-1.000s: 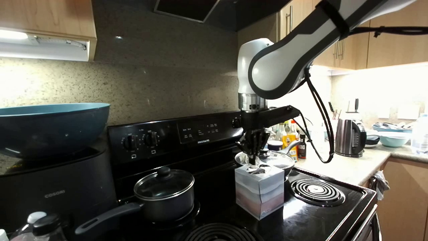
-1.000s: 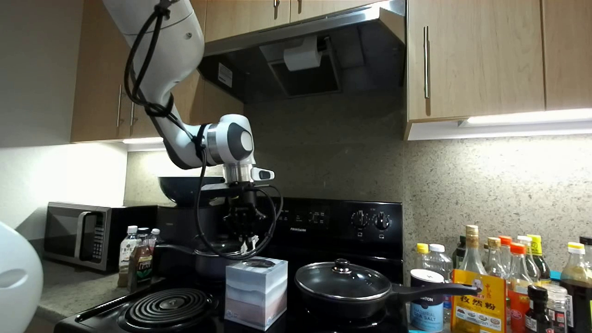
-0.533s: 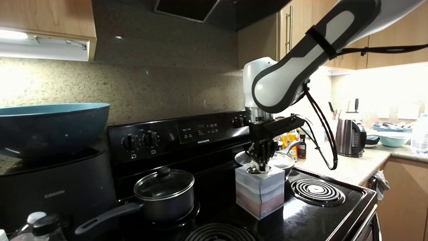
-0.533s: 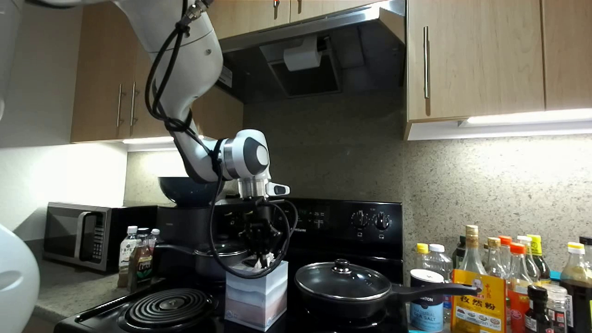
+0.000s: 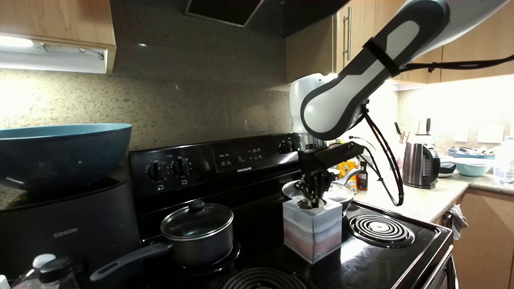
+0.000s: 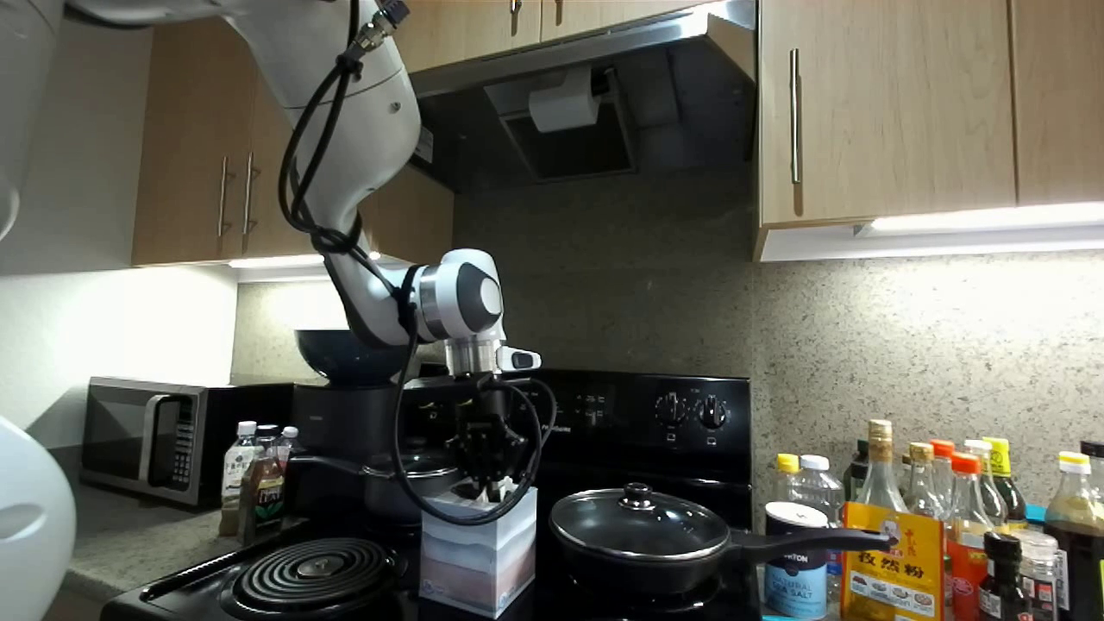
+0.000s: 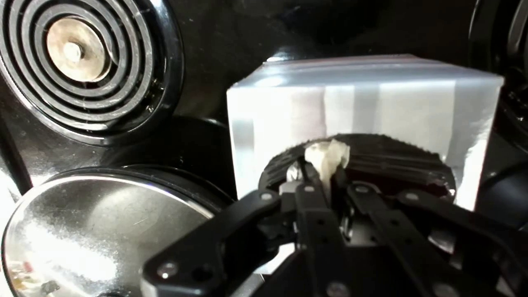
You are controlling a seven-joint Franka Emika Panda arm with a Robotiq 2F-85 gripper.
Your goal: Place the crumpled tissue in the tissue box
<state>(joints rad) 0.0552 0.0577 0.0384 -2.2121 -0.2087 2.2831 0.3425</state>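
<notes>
The tissue box [image 5: 312, 232] is pale with soft coloured bands and stands upright on the black stovetop; it also shows in an exterior view [image 6: 477, 552] and in the wrist view [image 7: 396, 109]. Its dark oval opening faces up. My gripper [image 5: 316, 204] points straight down at that opening, its fingertips at or just inside it. In the wrist view, my gripper [image 7: 326, 177] is closed on the crumpled tissue [image 7: 328, 156], a small whitish wad sticking out between the fingertips, over the opening. The tissue's lower part is hidden by the fingers. How deep the tips reach is unclear.
A lidded frying pan [image 6: 638, 535] stands close beside the box. A lidded black pot [image 5: 197, 235] stands on another burner. A bare coil burner [image 5: 381, 229] is on the box's far side. Several bottles [image 6: 884, 466] crowd the counter. The range hood [image 6: 578, 112] hangs above.
My gripper has shifted a little over the box opening and come down, carrying the tissue. In the last half second it has sunk slightly further, and less of the tissue shows above the box.
</notes>
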